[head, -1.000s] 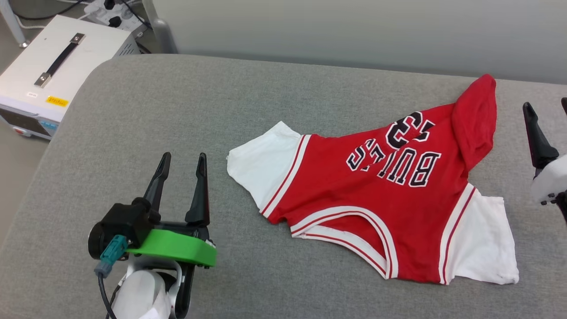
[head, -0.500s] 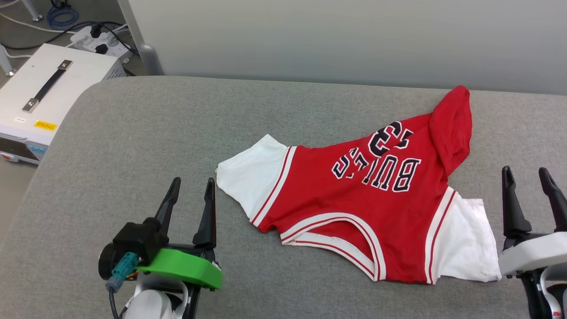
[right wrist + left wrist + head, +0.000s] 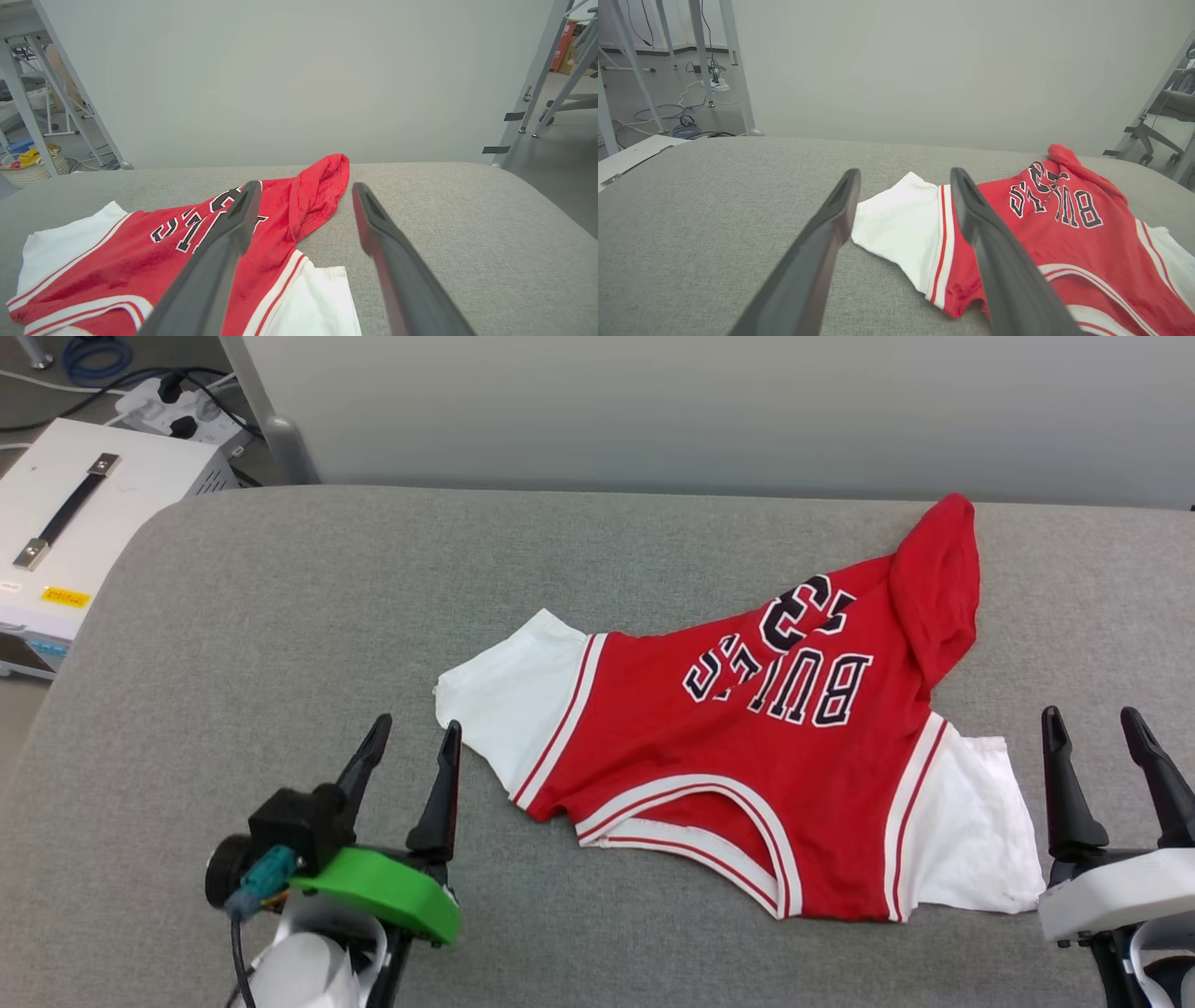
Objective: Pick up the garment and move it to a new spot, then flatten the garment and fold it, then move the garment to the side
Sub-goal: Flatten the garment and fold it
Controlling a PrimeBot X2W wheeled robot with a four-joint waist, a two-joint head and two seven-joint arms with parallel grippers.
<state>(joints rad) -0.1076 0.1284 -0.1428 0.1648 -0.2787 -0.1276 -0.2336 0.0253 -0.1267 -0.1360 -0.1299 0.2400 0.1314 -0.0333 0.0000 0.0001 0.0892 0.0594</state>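
Step looks like the first pick; nothing is lifted yet. The shirt (image 3: 728, 756) lies loose on the grey pad (image 3: 280, 616), right of centre, with its collar (image 3: 695, 803) toward the robot.

- **Grab points:** take the two white sleeves, the closest cloth. The left sleeve (image 3: 509, 709) is just beside the left gripper (image 3: 417, 723), and the right sleeve (image 3: 971, 821) is just beside the right gripper (image 3: 1089, 712).
- **Grip:** pinch near the striped shoulder seams, both layers. Lift evenly so the body hangs straight.
- **Watch:** further back, the hem (image 3: 938, 588) is flopped over at the far right corner. It probably needs shaking out before flattening, or the crease carries into the fold.

Tools: the left gripper's fingers are spread wide, holding nothing, tips short of the sleeve edge. The right gripper is spread the same way, empty and clear of the cloth.
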